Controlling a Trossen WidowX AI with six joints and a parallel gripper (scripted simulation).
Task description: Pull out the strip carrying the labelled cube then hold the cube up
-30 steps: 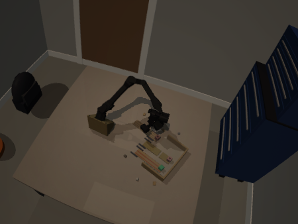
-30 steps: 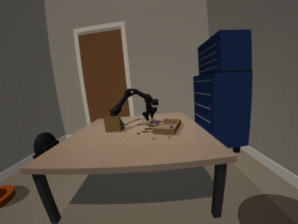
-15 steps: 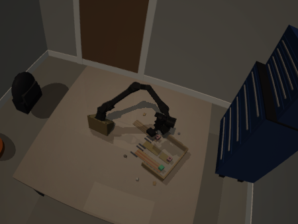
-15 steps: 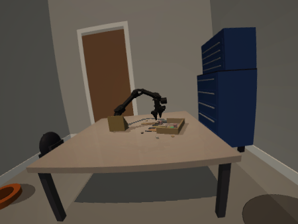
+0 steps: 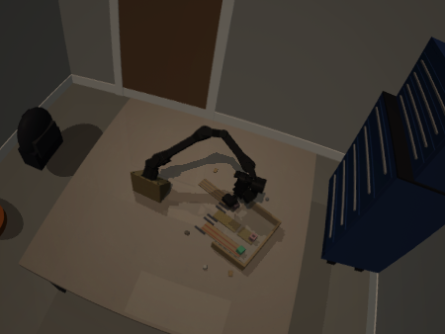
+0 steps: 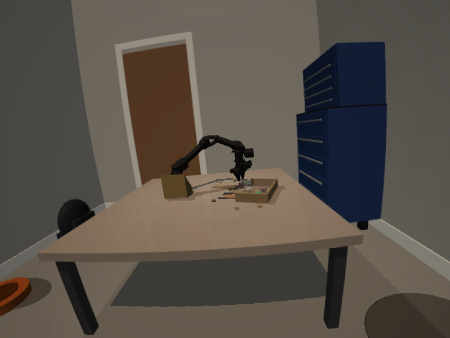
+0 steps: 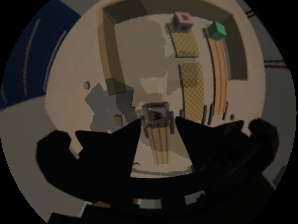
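My gripper point(image 5: 236, 203) point(image 6: 240, 181) point(image 7: 158, 120) is down at the near end of the wooden tray point(image 5: 271, 217) point(image 6: 255, 197) point(image 7: 107, 36). In the wrist view a small cube with a dark label point(image 7: 156, 113) sits between the fingertips, on the end of a tan striped strip point(image 7: 160, 148) point(image 5: 212, 188) that runs back toward me. The fingers stand partly open on either side of the cube, with narrow gaps. Other strips lie in the tray; one carries a pink cube point(image 5: 253, 237) point(image 7: 181, 22), another a green cube point(image 5: 240, 250) point(image 7: 216, 30).
The arm's tan base block point(image 5: 148, 185) point(image 6: 175, 186) stands left of the tray. Small loose bits point(image 5: 187, 232) point(image 5: 205, 267) lie on the table in front of the tray. A blue drawer cabinet point(image 5: 396, 173) point(image 6: 345, 150) stands off the table's right side.
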